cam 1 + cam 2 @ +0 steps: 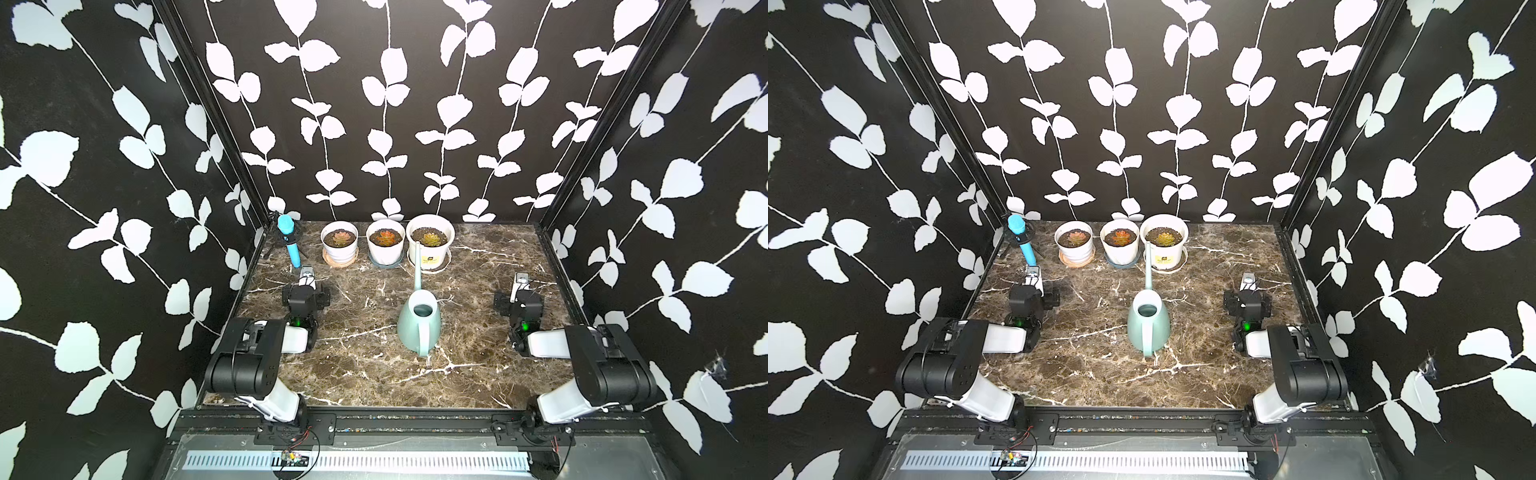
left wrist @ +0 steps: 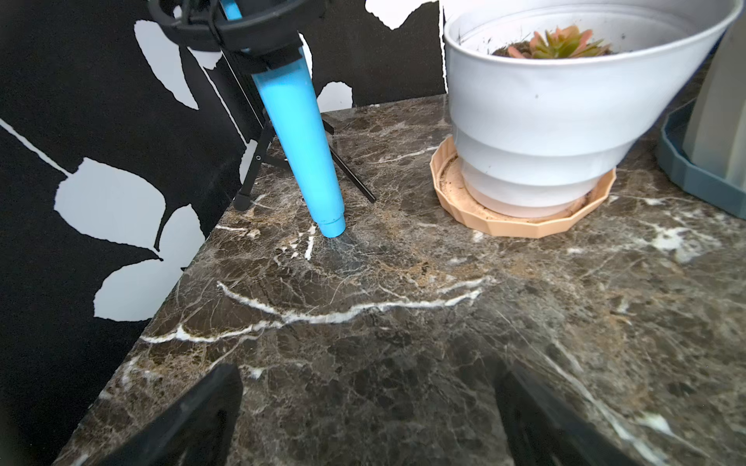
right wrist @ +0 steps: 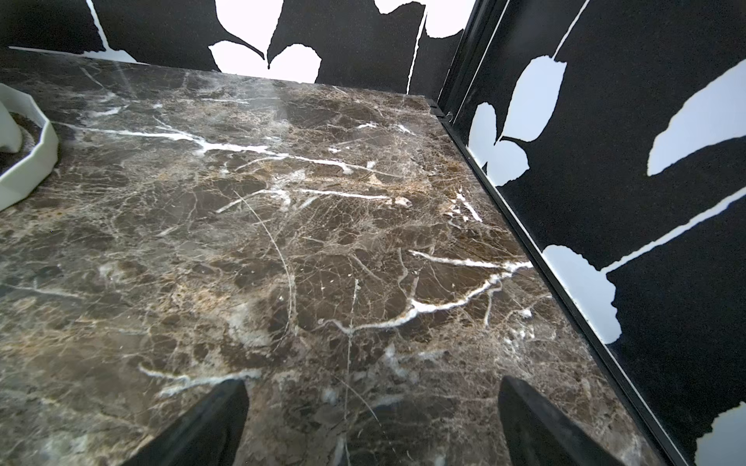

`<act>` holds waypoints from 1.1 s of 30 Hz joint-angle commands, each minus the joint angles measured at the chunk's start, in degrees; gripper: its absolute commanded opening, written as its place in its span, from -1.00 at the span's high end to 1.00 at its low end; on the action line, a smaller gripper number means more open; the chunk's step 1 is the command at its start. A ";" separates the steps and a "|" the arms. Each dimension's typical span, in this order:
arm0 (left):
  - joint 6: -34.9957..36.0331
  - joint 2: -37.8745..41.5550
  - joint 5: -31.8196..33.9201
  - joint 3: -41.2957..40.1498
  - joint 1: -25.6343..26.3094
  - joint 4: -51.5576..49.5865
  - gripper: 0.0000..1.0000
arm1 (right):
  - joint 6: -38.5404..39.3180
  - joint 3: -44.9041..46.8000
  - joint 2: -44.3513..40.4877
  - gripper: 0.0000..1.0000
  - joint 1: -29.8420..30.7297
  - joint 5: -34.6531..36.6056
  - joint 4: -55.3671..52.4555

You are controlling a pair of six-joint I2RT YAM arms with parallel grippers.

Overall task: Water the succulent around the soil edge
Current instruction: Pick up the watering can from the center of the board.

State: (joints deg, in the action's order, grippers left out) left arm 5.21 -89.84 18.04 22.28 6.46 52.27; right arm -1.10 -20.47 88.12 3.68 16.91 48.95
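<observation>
Three succulents in white pots line the back of the marble table in both top views: a pinkish one (image 1: 341, 237), an orange one (image 1: 386, 237) and a yellow-green one (image 1: 430, 238). A pale green watering can (image 1: 417, 328) (image 1: 1148, 324) stands mid-table with water inside, handle to the front, its long spout pointing at the right-hand pot (image 1: 430, 253). My left gripper (image 1: 306, 274) (image 2: 369, 375) rests open at the left, facing the pinkish succulent (image 2: 561, 42). My right gripper (image 1: 520, 279) (image 3: 373, 383) rests open at the right over bare marble. Neither touches the can.
A blue microphone on a small black tripod (image 1: 289, 241) (image 2: 306, 153) leans in the back left corner, close ahead of my left gripper. Each pot sits on a saucer: tan (image 2: 504, 222), grey-blue (image 1: 386, 262), white (image 3: 28, 161). Black leaf-patterned walls enclose three sides.
</observation>
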 commanded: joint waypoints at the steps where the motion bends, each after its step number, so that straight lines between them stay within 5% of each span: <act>1: 0.45 0.81 0.35 -0.59 0.16 1.69 -0.98 | -0.31 -1.48 -0.63 -0.99 -0.15 -0.21 1.16; 30: 0.32 1.11 0.24 -0.73 0.12 1.64 -0.98 | -0.31 -1.60 -1.11 -0.99 0.20 1.37 2.46; 33: 2.05 7.20 1.87 1.26 1.35 -6.27 -0.98 | -1.92 -11.86 -12.38 -0.99 3.45 11.50 -24.47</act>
State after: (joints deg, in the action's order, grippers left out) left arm 5.85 -88.79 18.17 22.33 6.70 50.83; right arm -1.23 -22.35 85.21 4.91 20.43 41.47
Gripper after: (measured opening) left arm 0.989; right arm 0.994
